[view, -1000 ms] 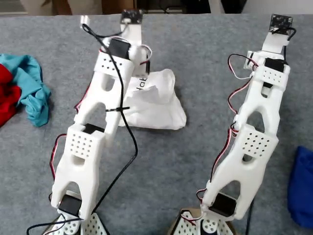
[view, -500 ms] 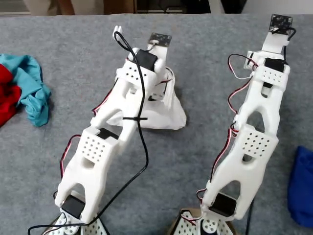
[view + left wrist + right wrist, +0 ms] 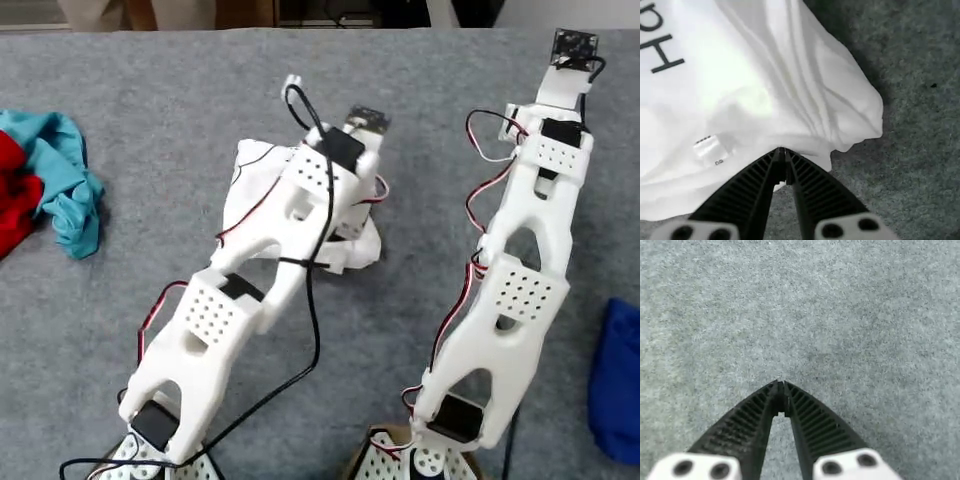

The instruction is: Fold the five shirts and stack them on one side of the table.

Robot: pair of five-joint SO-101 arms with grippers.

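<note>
A white shirt [image 3: 250,185] with black print lies crumpled at the table's middle, partly under the left arm [image 3: 300,210]. In the left wrist view the white shirt [image 3: 765,75] bunches toward my left gripper [image 3: 781,151], which is shut on its edge, with folds running to the fingertips. My right gripper [image 3: 780,385] is shut with nothing in it, over bare grey tabletop; its arm [image 3: 530,250] stretches along the right side. A teal shirt [image 3: 60,180] and a red shirt [image 3: 10,195] lie heaped at the left edge. A blue shirt [image 3: 615,380] lies at the right edge.
The grey felt-like table [image 3: 150,90] is open at the back and between the two arms. Black and red cables [image 3: 310,300] hang along the left arm.
The left arm has swung rightward over the white shirt, and the shirt has been pulled and bunched, with more cloth now showing left of the arm. The right arm has stayed still.
</note>
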